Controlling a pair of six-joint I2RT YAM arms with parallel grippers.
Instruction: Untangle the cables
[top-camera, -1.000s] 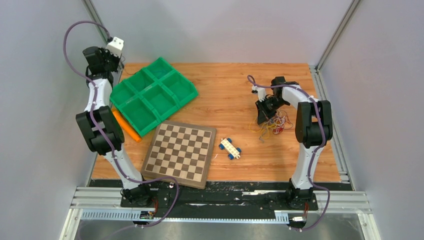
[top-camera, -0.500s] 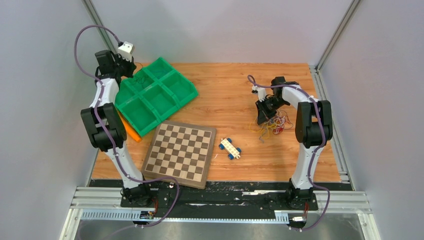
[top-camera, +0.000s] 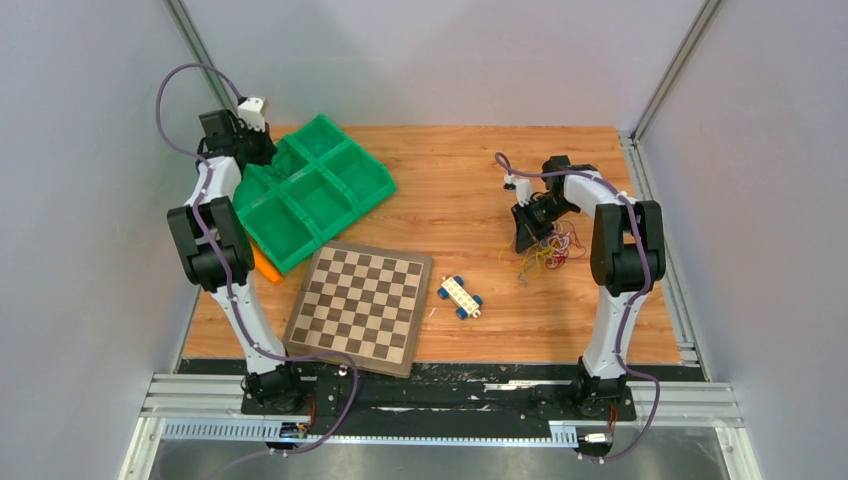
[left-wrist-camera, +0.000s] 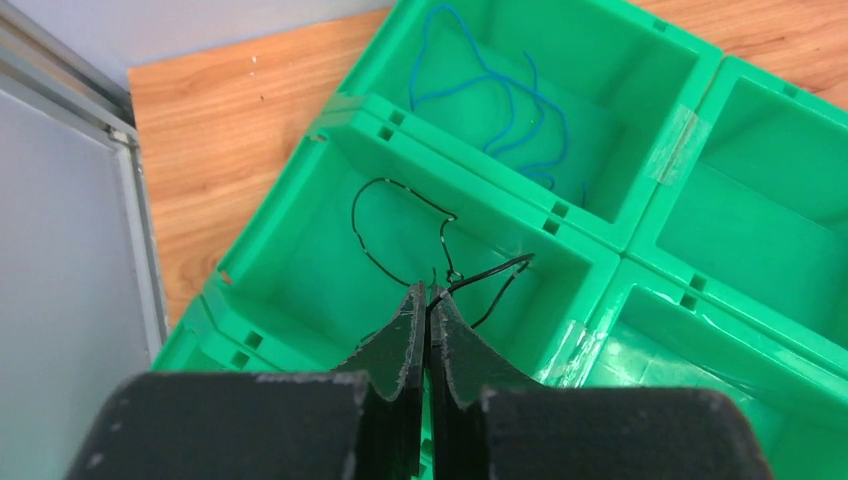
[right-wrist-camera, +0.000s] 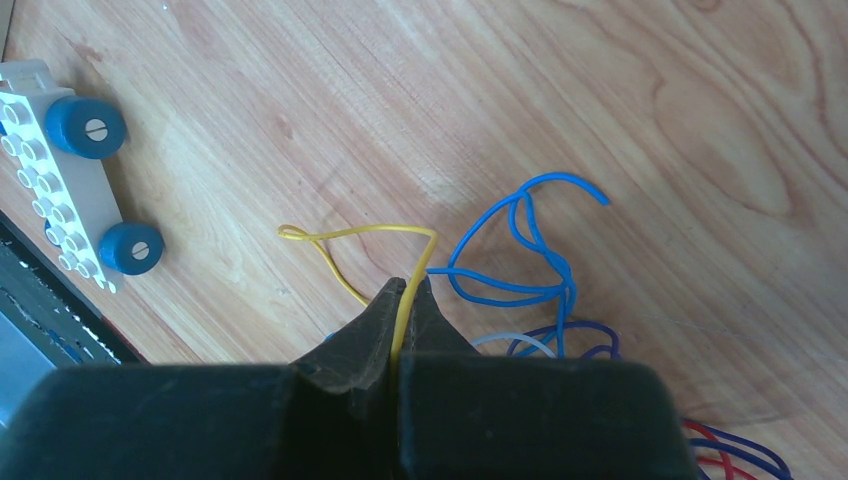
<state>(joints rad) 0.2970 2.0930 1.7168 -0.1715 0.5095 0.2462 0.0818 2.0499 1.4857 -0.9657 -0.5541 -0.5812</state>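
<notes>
Scene: From my remote station I watch two arms at a wooden counter (top-camera: 460, 180), one working each side.
Left end effector (left-wrist-camera: 428, 300): the fingers are pressed together on a black strand (left-wrist-camera: 420, 198), over the far-left side of the green tray (top-camera: 357, 152).
Black strand: it loops out from the pinched tips inside one compartment of the tray. I cannot tell how much of it rests on the compartment floor.
Blue strand (left-wrist-camera: 505, 100): loose curls lie in the neighbouring compartment, across a divider wall.
Right end effector (right-wrist-camera: 405, 300): the fingers are clamped on a yellow strand (right-wrist-camera: 360, 230), low over the right side of the counter.
Yellow strand: it comes up between the tips and bends into a flat hairpin pointing toward the toy car (right-wrist-camera: 70, 150).
Cables (top-camera: 545, 250): a small mixed clump lies on the counter just beside the right end effector. On my wrist feed I make out a blue knot (right-wrist-camera: 565, 270), dark blue loops (right-wrist-camera: 575, 335) and a red strand (right-wrist-camera: 705, 435).
Toy car: a white block on blue wheels sits near the clump, between it and the chessboard (top-camera: 360, 305).
Chessboard: it lies flat at the near centre, with one corner close to the green tray.
</notes>
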